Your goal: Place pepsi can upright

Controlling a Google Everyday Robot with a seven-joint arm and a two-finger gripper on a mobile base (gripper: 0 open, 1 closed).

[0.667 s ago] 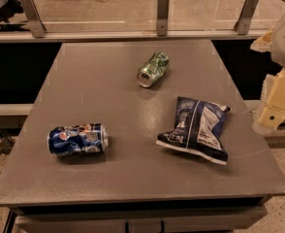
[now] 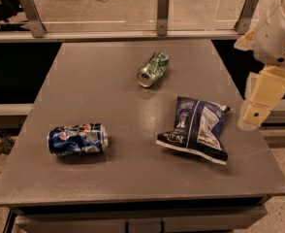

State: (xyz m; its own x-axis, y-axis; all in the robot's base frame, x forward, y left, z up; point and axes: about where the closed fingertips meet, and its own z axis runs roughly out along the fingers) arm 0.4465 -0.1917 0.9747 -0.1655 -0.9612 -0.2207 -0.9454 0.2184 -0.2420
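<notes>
Pepsi can (image 2: 77, 139) lies sideways, well left of bag (image 2: 196, 128). Gripper (image 2: 255, 111) hangs right of bag, open. Best grasped across its body, then tipped.

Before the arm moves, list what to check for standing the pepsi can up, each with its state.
1. Pepsi can found: ok, on the table, near its front edge.
2. Can upright: not ok, it lies on its side.
3. Green can and chip bag apart from it: ok.
4. Pincer at the can: not ok, it hangs by the table's right edge, beyond the chip bag.
</notes>
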